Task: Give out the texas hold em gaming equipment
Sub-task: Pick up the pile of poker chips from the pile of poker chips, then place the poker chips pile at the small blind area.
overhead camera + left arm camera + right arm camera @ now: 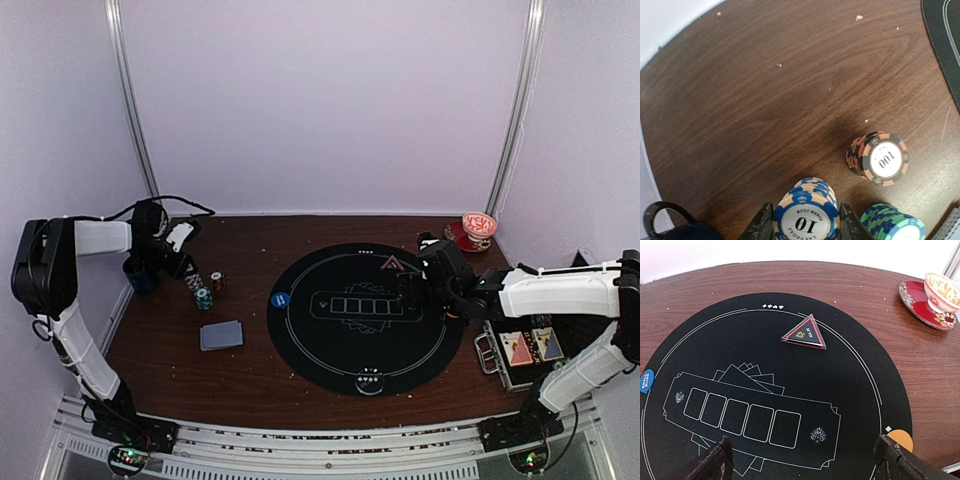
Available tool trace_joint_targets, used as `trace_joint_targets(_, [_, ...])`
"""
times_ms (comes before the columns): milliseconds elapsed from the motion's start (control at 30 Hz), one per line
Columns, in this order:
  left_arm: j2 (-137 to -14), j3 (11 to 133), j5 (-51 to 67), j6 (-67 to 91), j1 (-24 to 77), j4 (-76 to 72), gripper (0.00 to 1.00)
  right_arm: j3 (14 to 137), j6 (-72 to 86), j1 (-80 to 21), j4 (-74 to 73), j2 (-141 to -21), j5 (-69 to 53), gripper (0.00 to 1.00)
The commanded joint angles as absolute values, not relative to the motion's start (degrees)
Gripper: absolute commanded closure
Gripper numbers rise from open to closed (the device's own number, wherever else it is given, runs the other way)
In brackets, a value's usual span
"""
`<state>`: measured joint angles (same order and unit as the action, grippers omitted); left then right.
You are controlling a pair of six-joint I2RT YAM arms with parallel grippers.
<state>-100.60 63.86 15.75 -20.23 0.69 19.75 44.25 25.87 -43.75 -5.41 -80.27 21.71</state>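
Note:
A stack of blue-and-white poker chips marked 10 sits between my left gripper's two fingers, which press on both of its sides; the gripper is shut on it. To its right stand a red-and-black chip stack marked 100 and a teal stack. In the top view the left gripper is at the table's left, by these chips. A grey-blue card deck lies nearer. My right gripper hangs open over the black mat, nothing in it. The red triangle marker, blue disc and orange disc lie on the mat.
A red-patterned cup and saucer stands at the back right. A small metal case with cards in it lies open at the right edge. A dark blue container sits just left of the left gripper.

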Motion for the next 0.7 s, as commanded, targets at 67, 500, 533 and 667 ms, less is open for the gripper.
trace_joint_targets(67, [-94.9,63.2,18.4,-20.4,0.1,18.7,0.80,45.3,25.8,-44.0,-6.0,-80.2,23.4,0.00])
trace_joint_targets(500, [-95.7,67.9,15.8,-21.2,14.0,20.2,0.80,45.4,25.9,-44.0,-6.0,-80.7,24.2,0.00])
trace_joint_targets(533, [-96.6,68.8,15.9,-20.7,15.2,20.1,0.80,45.4,25.9,-44.1,-6.0,-80.7,24.3,0.00])
trace_joint_targets(667, [-100.5,73.1,16.4,-18.8,19.3,20.2,0.80,45.3,25.9,-44.1,-6.0,-80.8,24.7,0.00])
